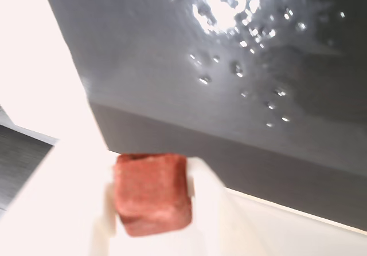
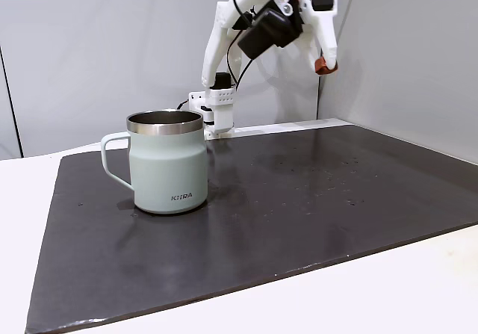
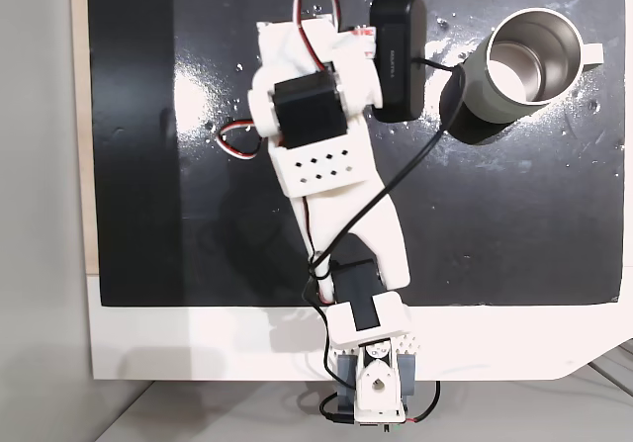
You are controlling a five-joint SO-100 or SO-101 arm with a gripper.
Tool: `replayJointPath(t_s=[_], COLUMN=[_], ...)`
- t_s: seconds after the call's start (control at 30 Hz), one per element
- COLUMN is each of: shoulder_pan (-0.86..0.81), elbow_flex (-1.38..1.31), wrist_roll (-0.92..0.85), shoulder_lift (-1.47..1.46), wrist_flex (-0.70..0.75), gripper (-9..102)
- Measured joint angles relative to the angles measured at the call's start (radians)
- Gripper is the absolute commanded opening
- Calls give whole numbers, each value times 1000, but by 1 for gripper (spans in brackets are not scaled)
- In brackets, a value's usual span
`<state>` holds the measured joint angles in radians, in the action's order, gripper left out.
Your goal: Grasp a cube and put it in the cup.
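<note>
While the arm (image 2: pixel 224 42) stood raised high above the dark mat (image 2: pixel 299 214), the gripper (image 2: pixel 324 66) was clamped on the cube (image 1: pixel 152 193), a small reddish-brown block with a grainy face, pinched between the two white fingers (image 1: pixel 206 204) in the wrist view. Seen from a fixed view at table level, the cube (image 2: pixel 324 67) showed as a small red spot at the fingertips, up in the air, well clear of the mat and far to the right of the cup (image 2: pixel 167 162). That cup, a pale mint-green mug with steel rim and dark lettering low on its front, stood upright on the mat's left part, handle pointing left. From above, in a fixed view, the cup (image 3: pixel 495 101) sat at the upper right, its mouth open and the handle toward the right edge; the white arm (image 3: pixel 331 165) with its black camera housing (image 3: pixel 398 56) lay just left of it. Water-like specks glinted on the mat (image 1: pixel 241 67) beneath the gripper.
</note>
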<state>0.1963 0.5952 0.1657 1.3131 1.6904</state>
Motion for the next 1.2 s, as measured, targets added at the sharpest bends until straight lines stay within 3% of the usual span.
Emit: replayJointPath(t_s=[0.63,0.97,1.2], shoulder_pan=[-598,-706,-713], elbow_flex=[-120,-437,-489], wrist_roll=[-130,-224,-258], shoulder_lift=[-12,-342,-391], wrist_flex=[2,86,95], gripper=[0,0,0])
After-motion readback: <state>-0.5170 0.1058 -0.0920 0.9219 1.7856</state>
